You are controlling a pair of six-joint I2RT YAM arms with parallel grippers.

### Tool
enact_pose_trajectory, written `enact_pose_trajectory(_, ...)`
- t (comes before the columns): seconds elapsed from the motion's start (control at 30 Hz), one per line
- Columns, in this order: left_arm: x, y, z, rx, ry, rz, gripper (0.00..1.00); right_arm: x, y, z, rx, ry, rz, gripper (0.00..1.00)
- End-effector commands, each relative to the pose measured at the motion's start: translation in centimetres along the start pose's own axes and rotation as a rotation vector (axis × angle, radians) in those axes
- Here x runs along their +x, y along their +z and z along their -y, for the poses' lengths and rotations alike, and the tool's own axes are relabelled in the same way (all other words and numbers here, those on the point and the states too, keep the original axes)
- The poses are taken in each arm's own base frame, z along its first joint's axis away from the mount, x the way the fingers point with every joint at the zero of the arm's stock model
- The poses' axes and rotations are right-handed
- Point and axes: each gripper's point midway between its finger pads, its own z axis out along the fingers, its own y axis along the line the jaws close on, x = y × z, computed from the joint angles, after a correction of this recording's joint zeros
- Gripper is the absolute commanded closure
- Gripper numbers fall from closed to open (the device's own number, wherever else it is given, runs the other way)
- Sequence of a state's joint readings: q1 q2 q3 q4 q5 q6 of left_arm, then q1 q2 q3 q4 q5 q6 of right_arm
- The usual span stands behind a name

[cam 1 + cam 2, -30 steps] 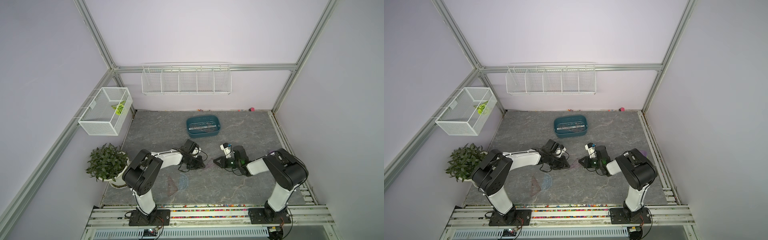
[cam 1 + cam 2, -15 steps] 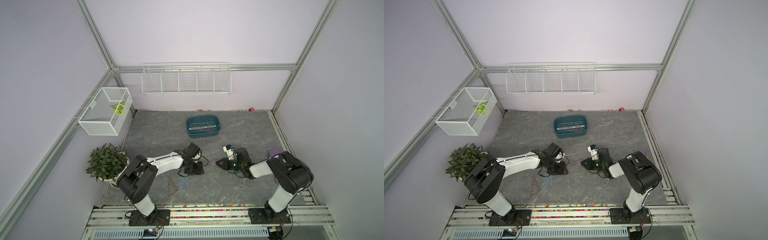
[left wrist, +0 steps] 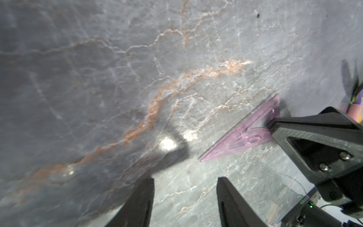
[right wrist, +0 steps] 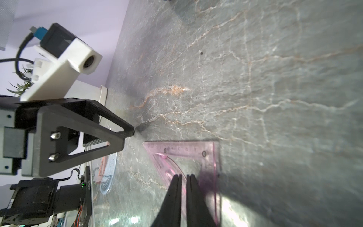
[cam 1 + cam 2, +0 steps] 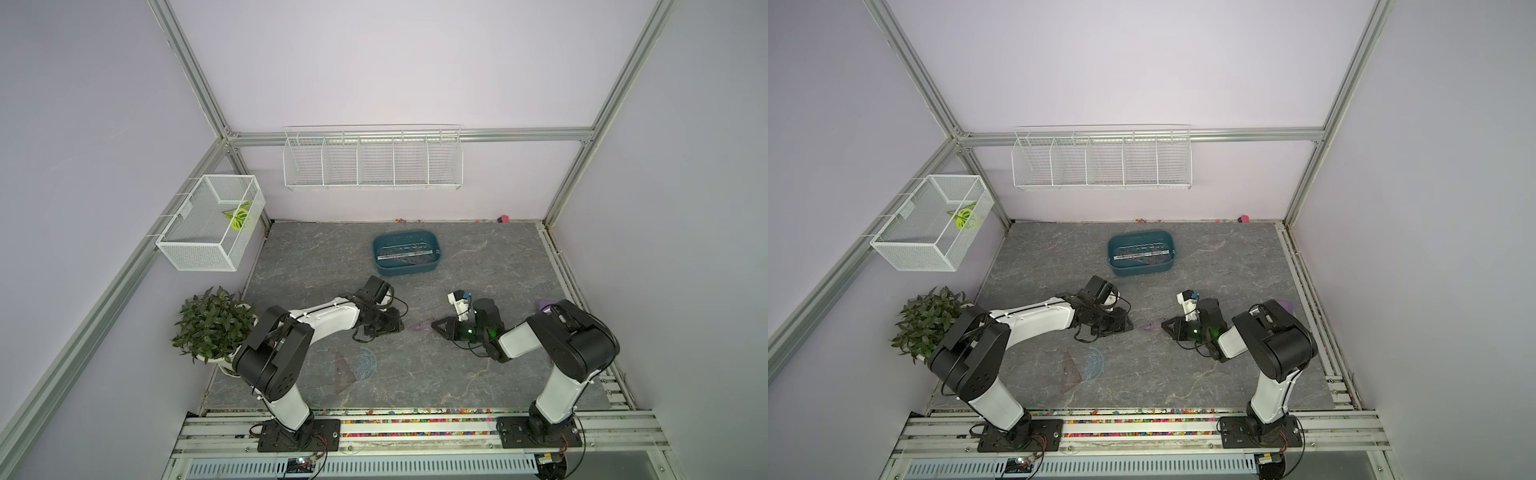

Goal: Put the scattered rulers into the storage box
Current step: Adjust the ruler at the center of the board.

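The right gripper (image 4: 183,176) has its fingers pressed almost together, with only a thin slit between them. In that slit sits one edge of the pink triangle ruler (image 4: 188,155). The gripper is rolled on its side low over the grey table (image 5: 478,257), and it pinches the plastic with one finger above and one below. The rest of the triangle sticks out ahead of its fingertips; whether that part is clear of the table cannot be told. The left gripper (image 3: 185,179) has its fingers spread apart with only bare table between them, so it holds nothing. The triangle's free corner lies just ahead of those fingertips and a little to one side, close but not touching. In both top views the left gripper (image 5: 399,327) and the right gripper (image 5: 434,323) face each other tip to tip, with the pink triangle ruler (image 5: 419,325) between them. Behind the left gripper, toward its arm's base, a brown triangle (image 5: 344,374) and a bluish protractor (image 5: 366,365) lie flat, just beside each other. The storage box (image 5: 405,270) stands well beyond both grippers, on the side away from the bases and nearer the left one, with straight rulers (image 5: 405,252) in it.
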State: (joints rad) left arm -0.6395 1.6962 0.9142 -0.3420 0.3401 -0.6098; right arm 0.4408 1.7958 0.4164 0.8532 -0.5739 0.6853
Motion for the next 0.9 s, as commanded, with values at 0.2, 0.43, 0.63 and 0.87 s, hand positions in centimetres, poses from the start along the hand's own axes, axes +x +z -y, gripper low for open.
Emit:
enact_pose_trajectory(0.2, 3.0, 3.6, -1.7, -0.006, -0.038, -0.162, 0.43, 7.2, -1.3, 6.6, 0.211, 0.212, -0.174, 0.87)
enact_pose_trajectory(0.43, 3.2, 0.9, -0.7, 0.017, 0.004, -0.125, 0.42, 3.8, -1.3, 2.2, 0.056, 0.170, -0.134, 0.86)
enact_pose_trajectory(0.63, 5.8, 0.4, 0.9, 0.036, 0.074, -0.181, 0.41, 0.6, -2.8, -0.4, 0.082, 0.083, -0.104, 0.84)
enact_pose_trajectory(0.87, 5.0, 2.3, 3.0, 0.067, 0.134, -0.221, 0.41, -0.1, -4.0, -0.4, 0.142, 0.044, -0.101, 0.79)
